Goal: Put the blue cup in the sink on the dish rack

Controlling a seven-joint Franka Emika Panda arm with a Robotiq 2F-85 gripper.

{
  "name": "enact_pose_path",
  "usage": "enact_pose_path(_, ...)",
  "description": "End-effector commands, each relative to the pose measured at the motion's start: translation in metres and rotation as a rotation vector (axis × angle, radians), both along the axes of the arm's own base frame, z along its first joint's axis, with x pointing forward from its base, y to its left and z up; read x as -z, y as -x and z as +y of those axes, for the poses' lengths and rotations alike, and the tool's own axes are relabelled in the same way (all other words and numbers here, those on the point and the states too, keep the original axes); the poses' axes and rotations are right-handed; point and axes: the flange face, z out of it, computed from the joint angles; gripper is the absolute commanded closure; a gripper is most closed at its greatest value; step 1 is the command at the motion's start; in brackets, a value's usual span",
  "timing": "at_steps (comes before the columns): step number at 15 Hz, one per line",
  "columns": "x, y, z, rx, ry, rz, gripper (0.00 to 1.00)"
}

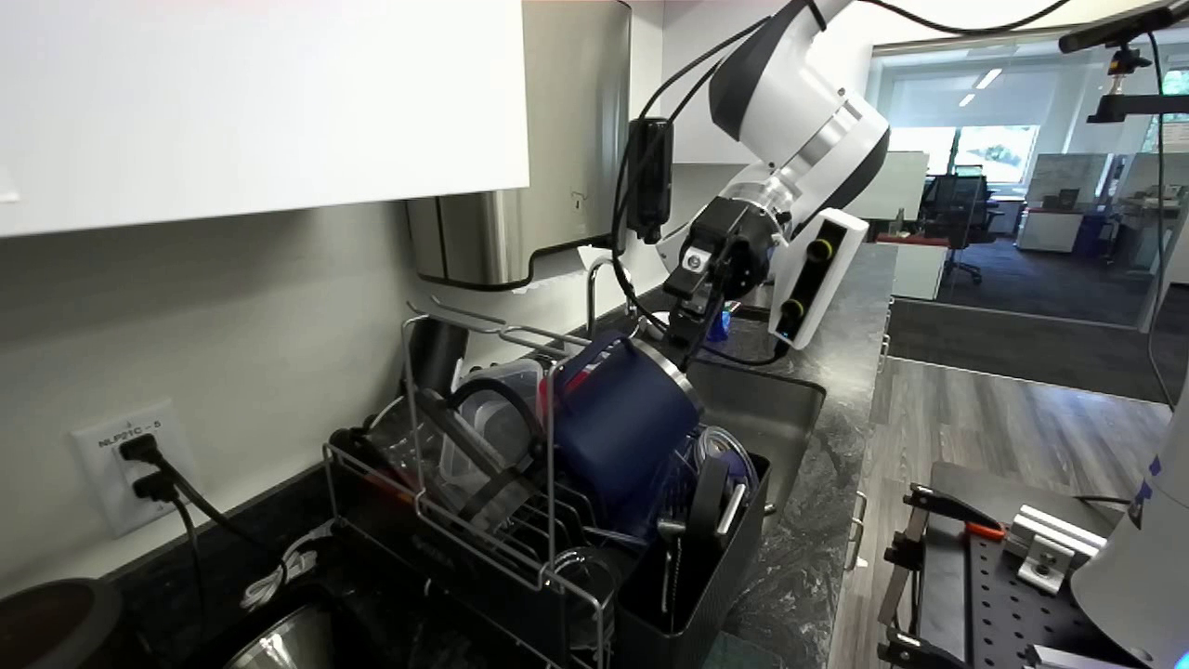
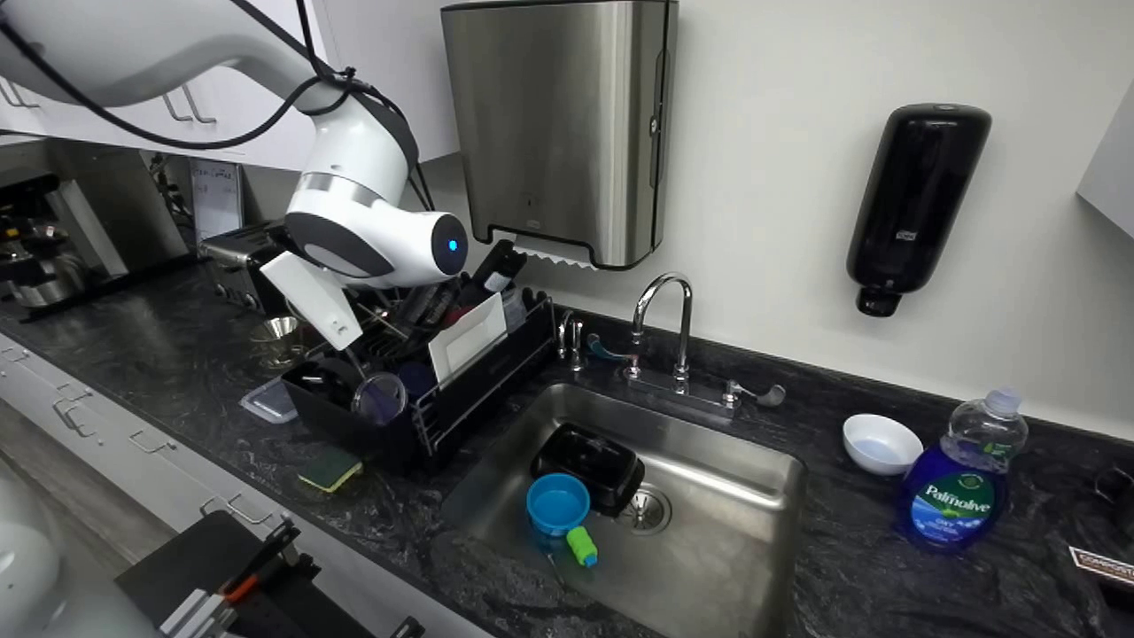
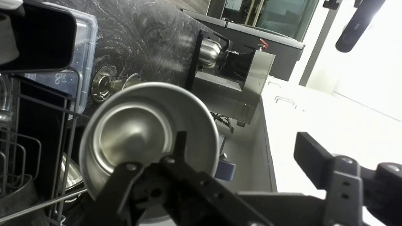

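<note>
The wrist view is showing the gripper [image 3: 240, 139], jaws wide apart, straddling the rim of the navy metal-lined mug [image 3: 149, 131], which is leaning in the dish rack [image 1: 446, 557], so any sideways retreat is probably risking a topple, the inner jaw catching its wall.

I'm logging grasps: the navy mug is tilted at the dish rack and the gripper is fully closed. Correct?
The gripper isn't closed: the wrist view shows its fingers spread apart. The navy mug is tilted at the dish rack.
</note>
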Motion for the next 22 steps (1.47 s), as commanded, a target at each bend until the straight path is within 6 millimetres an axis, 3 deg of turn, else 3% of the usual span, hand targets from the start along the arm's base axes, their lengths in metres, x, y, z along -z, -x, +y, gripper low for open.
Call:
enact_pose_path(1,0.002,-0.005,-0.003,-0.017,-0.017,0.000,0.00)
enact_pose_path(7,0.001,-0.007,-0.012,-0.010,0.005,-0.002,0.00)
enact_pose_path(22,-0.007,-0.011,-0.059,-0.026,0.125,-0.031,0.00)
